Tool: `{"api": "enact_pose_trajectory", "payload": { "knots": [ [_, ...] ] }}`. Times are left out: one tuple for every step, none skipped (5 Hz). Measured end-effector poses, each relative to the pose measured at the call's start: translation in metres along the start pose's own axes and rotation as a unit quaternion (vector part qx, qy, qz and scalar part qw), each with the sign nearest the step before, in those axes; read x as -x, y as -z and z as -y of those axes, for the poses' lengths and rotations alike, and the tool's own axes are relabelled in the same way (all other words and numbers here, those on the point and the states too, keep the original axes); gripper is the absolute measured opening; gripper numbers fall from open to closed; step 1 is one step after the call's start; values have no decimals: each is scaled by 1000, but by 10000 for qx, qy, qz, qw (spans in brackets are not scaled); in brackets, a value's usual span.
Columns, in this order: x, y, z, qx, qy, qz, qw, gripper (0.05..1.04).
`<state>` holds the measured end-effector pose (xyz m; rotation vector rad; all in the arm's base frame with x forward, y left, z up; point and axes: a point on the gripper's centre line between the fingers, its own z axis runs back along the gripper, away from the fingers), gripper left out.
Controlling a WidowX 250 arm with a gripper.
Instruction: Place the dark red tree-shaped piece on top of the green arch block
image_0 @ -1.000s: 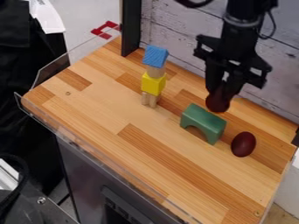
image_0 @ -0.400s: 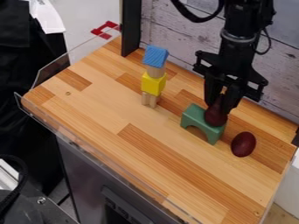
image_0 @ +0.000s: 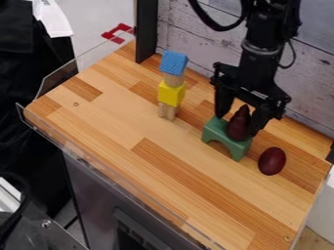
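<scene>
The black gripper (image_0: 240,119) hangs low at the right rear of the wooden table, its two fingers spread open on either side of a dark red, pear-shaped piece (image_0: 239,124). That piece stands upright on the green arch block (image_0: 219,135). To the right of the arch a dark red egg-shaped piece (image_0: 272,161) rests on the wood. Left of the gripper rises a stack: small natural wood pieces (image_0: 168,111) at the bottom, a yellow block (image_0: 171,94) on them, a wood piece (image_0: 174,80) above, and a blue block (image_0: 174,62) on top.
The wooden table (image_0: 130,161) has a clear plastic guard (image_0: 78,155) along its front and left edges. A dark post (image_0: 147,31) rises at the back left corner, and a pale plank wall (image_0: 196,39) runs behind. A red marking (image_0: 118,33) sits beyond the left rear edge.
The dark red pear-shaped piece went from just above the arch onto its top. Since then the gripper's fingers have opened around it and let it go.
</scene>
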<state>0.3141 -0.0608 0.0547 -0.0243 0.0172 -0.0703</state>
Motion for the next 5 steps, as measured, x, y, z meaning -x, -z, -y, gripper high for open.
{"api": "enact_pose_trajectory", "payload": {
  "knots": [
    [4,-30,-5,-125,-173,393,9990,1000],
    [13,-61,-10,-244,-306,693,9968,1000],
    [26,-83,-24,-347,-535,708,9954,1000],
    [37,-82,-49,-289,-1015,455,9934,999],
    [49,-80,-67,-146,-1515,140,9882,999]
  ]
}}
